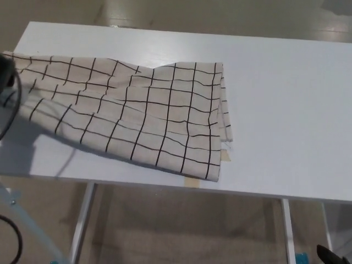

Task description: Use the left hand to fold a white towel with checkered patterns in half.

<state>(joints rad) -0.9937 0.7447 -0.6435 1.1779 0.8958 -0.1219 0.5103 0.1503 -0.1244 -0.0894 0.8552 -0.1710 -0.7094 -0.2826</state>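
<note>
A white table (286, 110) fills the view, with bare floor (181, 11) beyond and metal legs (82, 223) showing below its near edge. A strip of tan tape (192, 181) sits on that edge, just under the cloth's corner. At the far left, a sliver of the left hand (4, 77) shows, black, with a cable looping down (whether its fingers are apart or closed, I cannot tell). The towel (143, 115) lies on the table's left half, cream with dark checks, rumpled, its layered right edge around mid-table.
</note>
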